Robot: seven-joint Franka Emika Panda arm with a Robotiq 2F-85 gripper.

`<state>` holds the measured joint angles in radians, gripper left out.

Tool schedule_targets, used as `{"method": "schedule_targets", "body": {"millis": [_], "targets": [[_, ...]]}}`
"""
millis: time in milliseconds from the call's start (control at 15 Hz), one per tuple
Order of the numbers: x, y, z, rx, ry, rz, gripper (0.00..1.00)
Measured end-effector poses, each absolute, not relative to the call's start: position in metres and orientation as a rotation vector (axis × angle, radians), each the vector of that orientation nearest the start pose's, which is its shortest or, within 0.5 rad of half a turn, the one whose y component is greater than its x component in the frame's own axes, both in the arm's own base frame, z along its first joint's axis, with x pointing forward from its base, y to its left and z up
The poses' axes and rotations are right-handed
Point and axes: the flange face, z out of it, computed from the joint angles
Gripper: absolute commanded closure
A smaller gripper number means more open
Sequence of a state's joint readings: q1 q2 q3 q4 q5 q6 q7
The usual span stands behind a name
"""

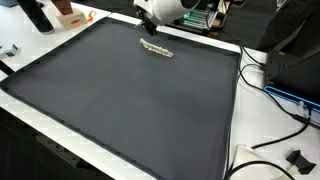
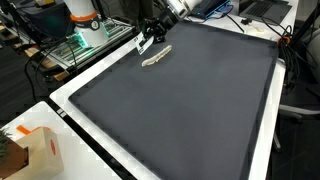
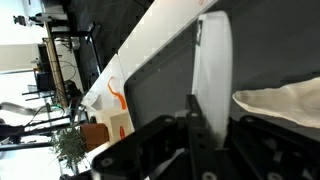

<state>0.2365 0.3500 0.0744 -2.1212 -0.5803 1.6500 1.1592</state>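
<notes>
At the near left corner of the white tabletop [image 2: 18, 128] sat a brown cardboard box [image 2: 38, 152]. It had a reddish mark on its face, too small to read. Beyond the left edge stood a rounded white and orange object [image 2: 85, 20]. Most of the tabletop lay under a large dark grey rectangular mat [image 2: 190, 110], matte and smooth, with a white border showing around it.

Close to the mat's far left corner hung the black two-fingered gripper [image 2: 147, 41] on a white arm. Its fingers looked closed and pinched a thin white piece. Just beside it, flat on the mat near the far edge, lay a small pale strip of crumpled cloth [image 2: 155, 59], long and limp. It showed in both exterior views [image 1: 157, 49]. In the wrist view the cloth [image 3: 280, 105] appeared cream-coloured with soft folds, apart from the dark fingers [image 3: 195, 125].

Along the tabletop's right edge, thin black cables [image 1: 275, 110] trailed in loose curves over the white surface.
</notes>
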Motion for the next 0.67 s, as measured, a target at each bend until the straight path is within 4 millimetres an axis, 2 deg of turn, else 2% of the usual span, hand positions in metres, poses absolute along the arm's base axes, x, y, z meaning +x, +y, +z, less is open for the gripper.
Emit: {"method": "schedule_targets", "body": {"millis": [333,667], "targets": [[0.475,0.108,0.227,2.185,-0.482,-0.328,0.99],[0.477,0.119,0.241,2.247,-0.364,-0.336,0.99]]}}
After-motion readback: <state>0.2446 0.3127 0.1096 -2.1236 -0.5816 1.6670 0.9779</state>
